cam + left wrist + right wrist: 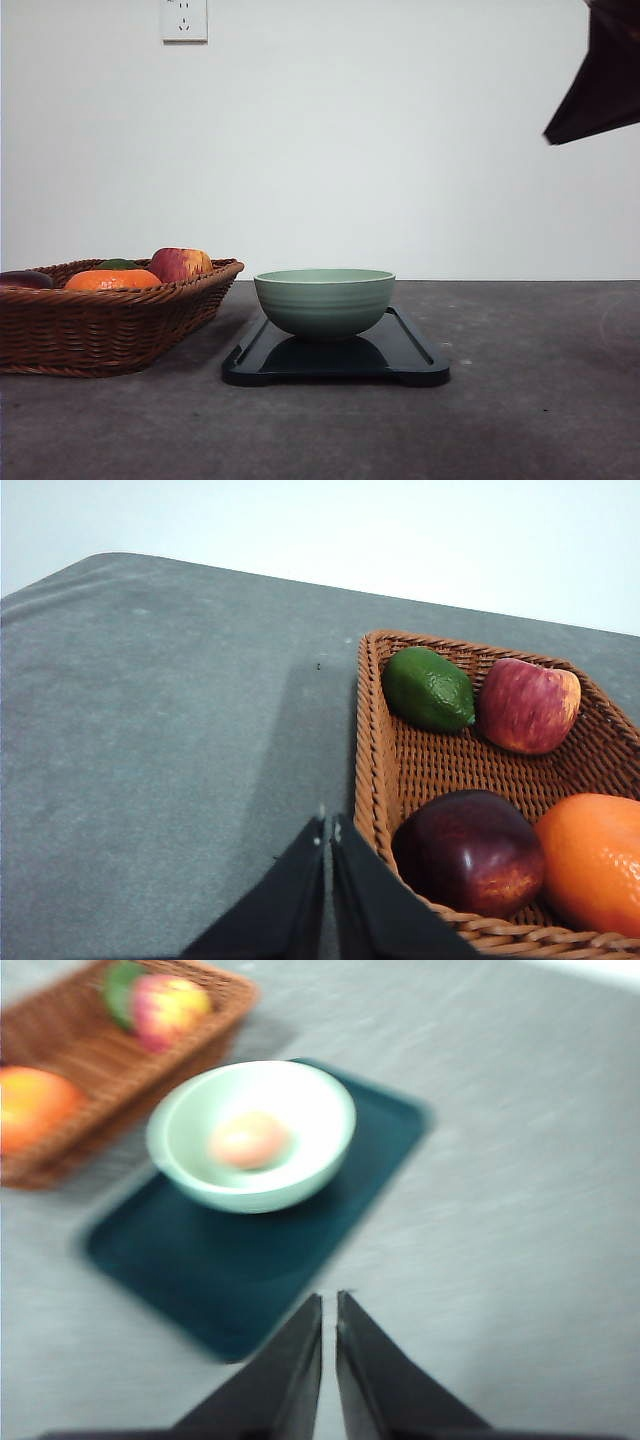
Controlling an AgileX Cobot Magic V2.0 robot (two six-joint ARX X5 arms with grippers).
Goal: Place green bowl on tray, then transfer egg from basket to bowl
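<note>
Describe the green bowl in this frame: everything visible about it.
The green bowl is pale mint, round, with faint horizontal ridges outside and a lighter rim. It looks like smooth plastic or ceramic. It stands upright on the dark tray, right of the basket and apart from it. The blurred right wrist view shows the egg lying inside.

Plain white wall (400, 150), white power socket (184, 20), dark grey tabletop (540, 400)

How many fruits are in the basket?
4, in the basket: a green one and an apple at one end, a dark red one and an orange at the other. More may be hidden.
</note>
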